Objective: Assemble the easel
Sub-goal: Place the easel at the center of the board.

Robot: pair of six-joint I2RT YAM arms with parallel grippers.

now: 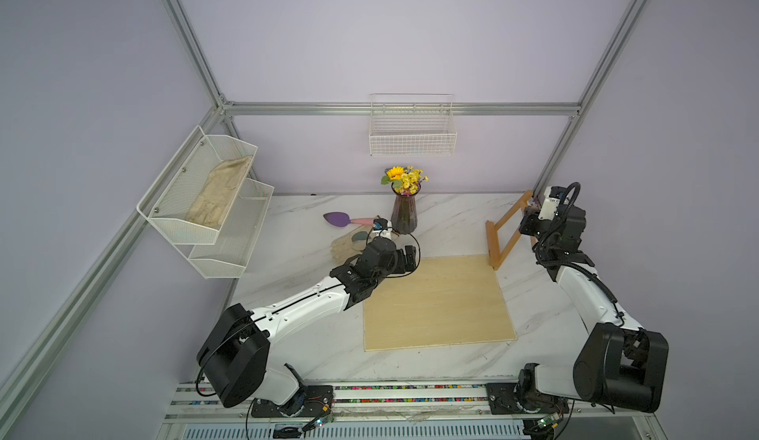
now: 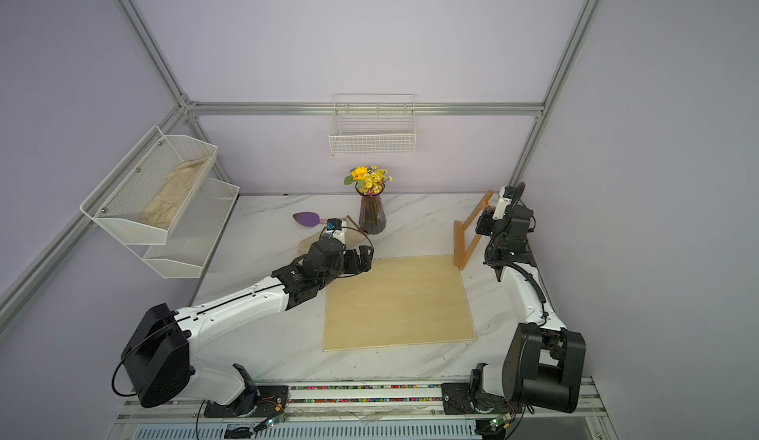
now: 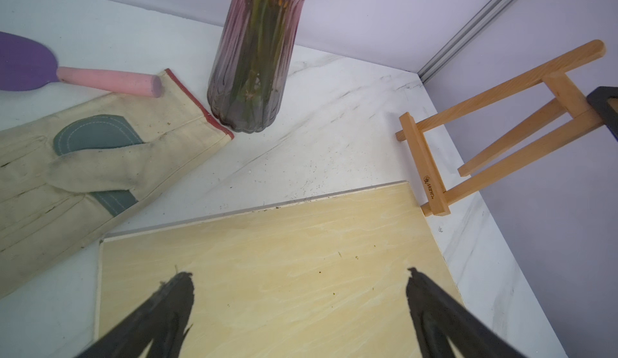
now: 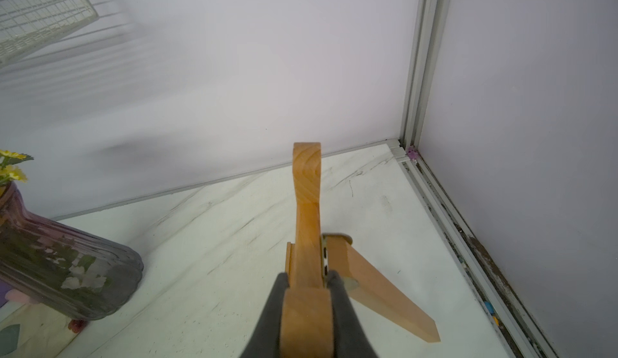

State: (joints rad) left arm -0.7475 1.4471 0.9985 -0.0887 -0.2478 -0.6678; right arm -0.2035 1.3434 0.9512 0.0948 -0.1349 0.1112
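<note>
Right gripper (image 4: pixel 307 281) clamps easel (image 3: pixel 423 162) top | left gripper (image 3: pixel 297 274) spread wide | orange-brown slats, printed ledge bar

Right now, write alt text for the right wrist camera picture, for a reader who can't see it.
The right gripper pinches the orange-brown wooden easel between its dark fingers, near the hinge where the rear leg splays out over the white marble table. A purple glass vase of yellow flowers stands nearby, against a lilac wall.
</note>
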